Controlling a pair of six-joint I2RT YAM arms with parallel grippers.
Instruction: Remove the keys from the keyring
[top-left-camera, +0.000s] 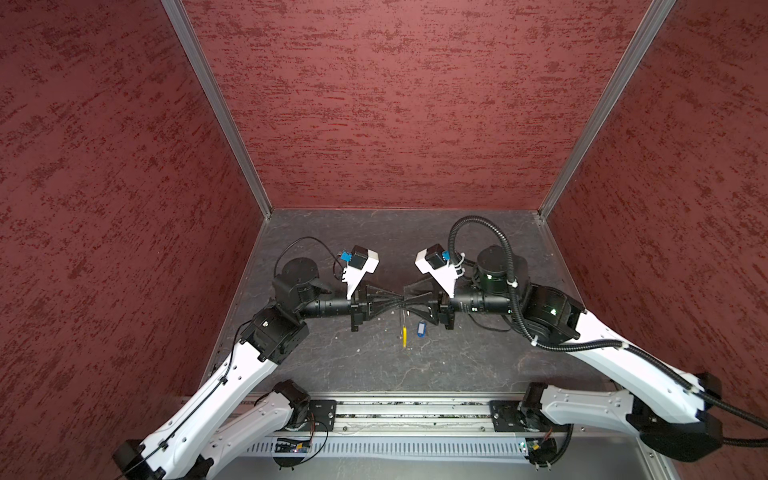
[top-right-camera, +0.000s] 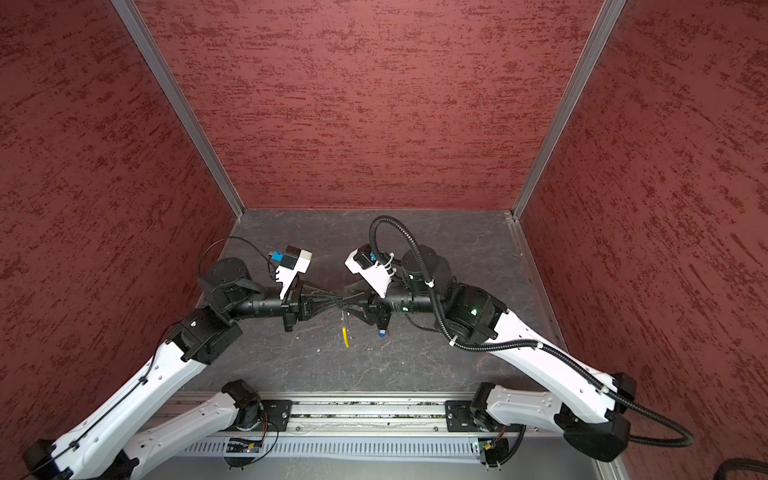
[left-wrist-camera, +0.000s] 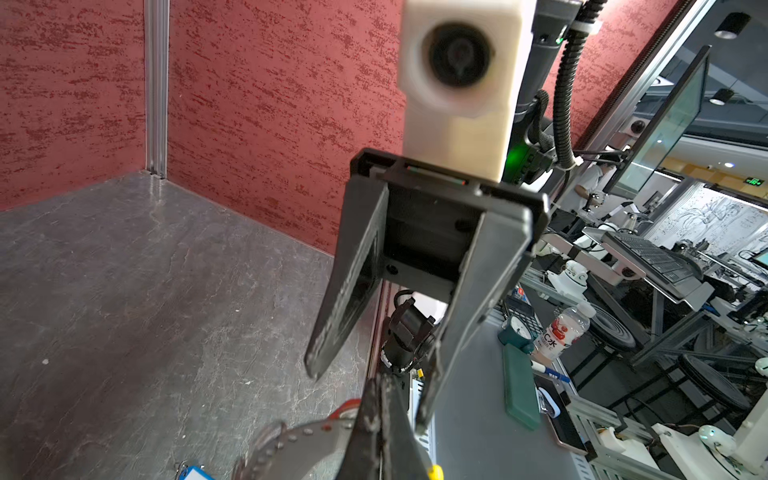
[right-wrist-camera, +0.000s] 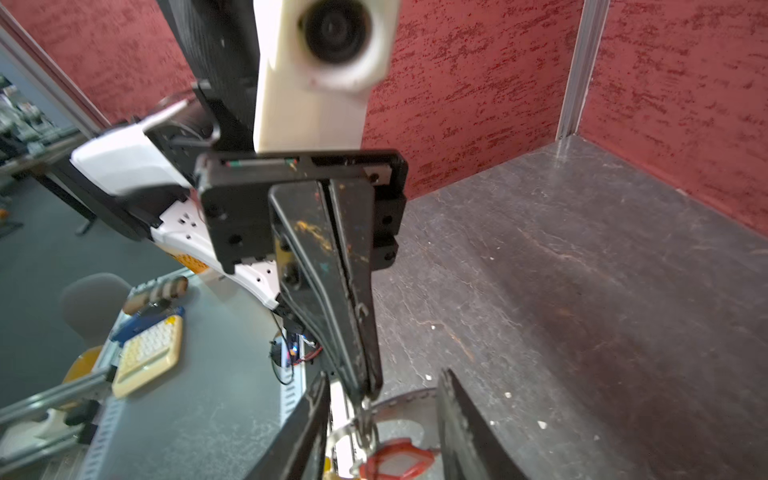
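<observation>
The keyring (top-left-camera: 404, 336) is hanging in the air over the middle of the table (top-left-camera: 457, 365), at the spot where the two arms are meeting. In both top views it is showing edge-on, as a thin wire with its yellow segment (top-right-camera: 346, 337) hanging lowest. The blue key tag (top-left-camera: 422, 329) is lying on the table, seen just to the right of that yellow piece, and in a top view it is partly hiding behind the right arm's black fingers. In the right wrist view the red key tag (right-wrist-camera: 395, 459) is hanging under the silvery arc of the loop. I cannot make out the metal blades of the keys themselves.

The left gripper (right-wrist-camera: 368, 385) is reaching in from the left with its jaws pressed flat together, pinching the ring's wire at the very tip. The right gripper (left-wrist-camera: 368, 395) is reaching in from the right with its jaws standing apart, gripping nothing. Its two fingers (right-wrist-camera: 465, 436) are straddling the left tip, with the loop and the red tag sitting in the gap between them.

The dark grey table is lying bare but for the blue tag around this point, and the red textured walls (top-left-camera: 395, 104) are closing it in on the left, right and far sides.
</observation>
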